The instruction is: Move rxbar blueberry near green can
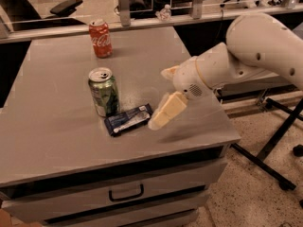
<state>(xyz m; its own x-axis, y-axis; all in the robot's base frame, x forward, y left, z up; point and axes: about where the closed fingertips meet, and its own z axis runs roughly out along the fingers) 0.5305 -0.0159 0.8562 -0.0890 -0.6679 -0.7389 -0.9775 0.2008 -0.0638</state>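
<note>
The rxbar blueberry, a dark blue bar with a white label patch, lies flat on the grey table. Its left end is just in front of the base of the green can, which stands upright with a silver top. My gripper is just right of the bar's right end and is open. One finger points down-left with its tip close to the bar, and the other sticks out above. Nothing is held.
A red Coca-Cola can stands at the back of the table. The table's right edge runs under my arm, and drawers are in its front. A black stand leg is on the floor at right.
</note>
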